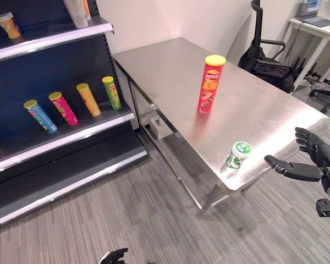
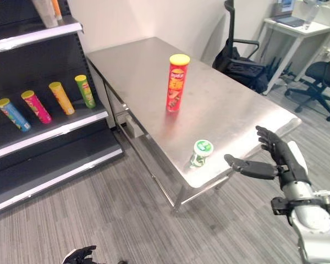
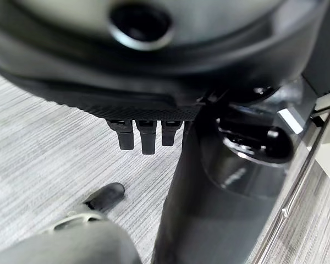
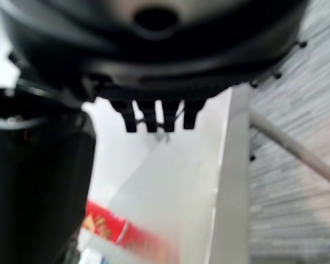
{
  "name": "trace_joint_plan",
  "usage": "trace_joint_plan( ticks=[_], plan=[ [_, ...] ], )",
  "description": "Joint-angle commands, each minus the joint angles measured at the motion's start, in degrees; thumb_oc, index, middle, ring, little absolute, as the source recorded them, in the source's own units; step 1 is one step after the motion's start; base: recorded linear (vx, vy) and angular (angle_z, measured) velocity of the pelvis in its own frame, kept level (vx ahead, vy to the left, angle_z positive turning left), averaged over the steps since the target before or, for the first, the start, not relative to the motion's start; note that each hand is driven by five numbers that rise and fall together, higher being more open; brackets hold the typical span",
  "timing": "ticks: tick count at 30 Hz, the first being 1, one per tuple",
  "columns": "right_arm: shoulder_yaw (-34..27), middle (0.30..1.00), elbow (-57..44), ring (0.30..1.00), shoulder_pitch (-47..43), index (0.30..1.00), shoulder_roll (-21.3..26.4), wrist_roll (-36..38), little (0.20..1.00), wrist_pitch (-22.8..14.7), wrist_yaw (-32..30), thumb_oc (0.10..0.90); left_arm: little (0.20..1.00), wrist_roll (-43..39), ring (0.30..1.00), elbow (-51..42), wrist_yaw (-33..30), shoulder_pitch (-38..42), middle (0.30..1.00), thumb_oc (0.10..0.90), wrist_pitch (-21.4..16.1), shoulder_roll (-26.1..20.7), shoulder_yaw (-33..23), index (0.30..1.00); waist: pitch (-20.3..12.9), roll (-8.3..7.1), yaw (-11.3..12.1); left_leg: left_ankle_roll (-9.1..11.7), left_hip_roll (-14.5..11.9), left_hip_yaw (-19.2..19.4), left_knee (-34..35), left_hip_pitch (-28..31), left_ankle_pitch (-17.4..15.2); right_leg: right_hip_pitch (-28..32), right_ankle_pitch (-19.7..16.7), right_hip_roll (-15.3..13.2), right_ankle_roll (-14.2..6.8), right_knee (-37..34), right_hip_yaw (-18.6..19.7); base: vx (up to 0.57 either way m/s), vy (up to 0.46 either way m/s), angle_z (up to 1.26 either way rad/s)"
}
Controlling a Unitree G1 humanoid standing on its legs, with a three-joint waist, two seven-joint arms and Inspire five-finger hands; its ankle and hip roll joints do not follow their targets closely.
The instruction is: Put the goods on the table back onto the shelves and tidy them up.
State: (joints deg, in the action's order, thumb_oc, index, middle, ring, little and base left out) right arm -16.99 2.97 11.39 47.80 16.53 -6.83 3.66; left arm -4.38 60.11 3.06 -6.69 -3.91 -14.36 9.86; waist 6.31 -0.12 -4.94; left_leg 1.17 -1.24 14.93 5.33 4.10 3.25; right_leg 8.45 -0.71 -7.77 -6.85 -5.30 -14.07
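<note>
Nearest item: left hand [image 1: 114, 256], low over the grey striped carpet [image 1: 126, 209], fingers loosely bent, holding nothing.

Right hand [image 2: 275, 157]: raised just off the near corner of the table, thumb stretched toward the small tub, fingers spread apart, nothing in its grasp.

Goods on the table, two items:
- Small green-and-white tub [image 1: 238, 155], upright, green lid, standing near the table's front edge, close to the right hand's thumb but apart from it.
- Tall red canister [image 1: 210, 83] with a yellow lid, upright, further back toward the middle of the table, well apart from the tub.

Steel table [image 1: 170, 71]: brushed metal top, bare metal legs, one end close to the shelving.

Dark shelving [image 1: 71, 132], to the left of the table. Middle shelf carries five canisters lying side by side, lids toward the room:
- orange canister, cut off by the frame
- blue canister [image 1: 40, 116]
- pink canister [image 1: 63, 108]
- orange canister [image 1: 88, 99]
- green canister [image 1: 111, 92]

Upper shelf: a small orange-labelled can [image 1: 9, 25] at the left, and pale containers [image 1: 77, 12] at the right end, cut off by the frame. Lowest shelves bare and dark.

Background: black office chair [image 1: 267, 52] behind the table's far end, white desk [image 1: 319, 27] with a laptop [image 1: 313, 14] beyond it.
</note>
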Motion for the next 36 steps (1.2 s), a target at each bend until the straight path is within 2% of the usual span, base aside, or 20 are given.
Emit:
trace_joint_plan(
  ticks=[1,6,11,15,30,31,32,33,36],
  plan=[
    [-2.04,0.900,-4.13,0.900,-7.11,0.900,2.31,-0.01,0.900,-4.86,0.19,0.800,0.900,2.40,0.900,1.14,0.06,3.69,0.900,0.800,-2.30,-2.22,-0.04,0.900,-1.15,-1.55,1.37,3.83,-4.36,1.95,-0.33,3.22,-3.48,-3.57,-3.14,-2.51,-4.25,0.80,-1.50,0.00,0.000,0.00],
    [0.99,0.900,-5.02,0.900,-8.15,0.900,2.87,-2.76,0.900,-4.98,1.34,0.800,0.900,3.35,0.900,1.00,0.18,3.33,0.900,0.800,-2.49,-2.19,0.17,0.900,-1.18,-1.53,2.01,4.06,-4.63,1.56,-0.33,3.20,-3.16,-3.10,-2.85,-2.24,-4.13,0.60,-2.24,0.00,-0.024,0.03],
    [0.30,0.900,-5.65,0.900,-7.75,0.900,2.35,-2.62,0.900,-5.34,1.63,0.800,0.900,4.21,0.900,0.37,0.20,2.98,0.900,0.800,-2.87,-2.41,0.46,0.900,-1.24,-1.42,2.22,4.19,-4.78,1.06,-0.33,2.88,-2.99,-2.83,-2.63,-2.26,-4.06,0.62,-2.95,0.00,-0.024,0.14],
    [2.51,0.900,-4.15,0.900,-9.36,0.900,1.40,-6.17,0.900,-5.18,-0.12,0.800,0.900,4.43,0.900,0.79,-0.10,3.03,0.900,0.800,-2.83,-2.26,0.54,0.900,-1.28,-1.37,2.77,4.14,-4.79,0.73,-0.33,2.90,-3.01,-2.60,-2.58,-2.26,-3.99,0.56,-3.28,-0.01,-0.009,0.05],
    [8.73,0.900,0.50,0.900,-14.01,0.900,-0.88,-12.17,0.900,-4.83,-4.65,0.800,0.900,3.69,0.900,0.90,-1.76,2.84,0.900,0.800,-2.50,-2.72,0.08,0.900,-1.51,-1.33,4.57,4.21,-5.00,-0.29,-0.33,3.33,-2.91,-1.29,-2.04,-2.12,-3.49,0.53,-4.33,0.00,-0.006,0.02],
    [8.79,0.806,0.54,0.806,-14.07,0.806,-0.89,-12.19,0.806,-4.84,-4.67,0.737,0.900,3.69,0.900,0.89,-1.76,2.83,0.900,0.800,-2.50,-2.73,0.06,0.900,-1.50,-1.34,4.53,4.21,-5.00,-0.31,-0.33,3.33,-2.91,-1.27,-2.03,-2.11,-3.49,0.53,-4.35,0.00,0.000,0.00],
    [8.74,0.333,0.53,0.333,-13.91,0.333,-1.01,-12.63,0.333,-4.77,-4.85,0.422,0.900,3.73,0.900,0.98,-1.80,2.65,0.900,0.800,-2.46,-2.69,-0.05,0.900,-1.54,-1.32,4.58,4.21,-5.01,-0.39,-0.33,3.35,-2.92,-1.19,-2.01,-2.09,-3.47,0.53,-4.42,0.00,0.000,0.00],
    [8.85,0.300,0.49,0.300,-13.88,0.300,-1.04,-12.94,0.300,-4.73,-5.06,0.400,0.900,3.66,0.900,1.01,-1.84,2.57,0.900,0.800,-2.43,-2.66,-0.08,0.900,-1.56,-1.31,4.64,4.20,-5.00,-0.45,-0.33,3.36,-2.92,-1.13,-1.98,-2.08,-3.47,0.51,-4.46,0.00,0.000,0.00],
    [8.40,0.300,0.26,0.300,-13.78,0.300,-0.57,-12.28,0.300,-4.66,-4.87,0.400,0.900,3.81,0.900,0.85,-1.98,2.23,0.900,0.800,-2.44,-3.00,-0.35,0.900,-1.54,-1.32,4.79,4.26,-5.07,-0.62,-0.33,3.37,-2.84,-0.96,-1.87,-2.01,-3.39,0.45,-4.67,0.00,0.000,0.00]
  ],
)
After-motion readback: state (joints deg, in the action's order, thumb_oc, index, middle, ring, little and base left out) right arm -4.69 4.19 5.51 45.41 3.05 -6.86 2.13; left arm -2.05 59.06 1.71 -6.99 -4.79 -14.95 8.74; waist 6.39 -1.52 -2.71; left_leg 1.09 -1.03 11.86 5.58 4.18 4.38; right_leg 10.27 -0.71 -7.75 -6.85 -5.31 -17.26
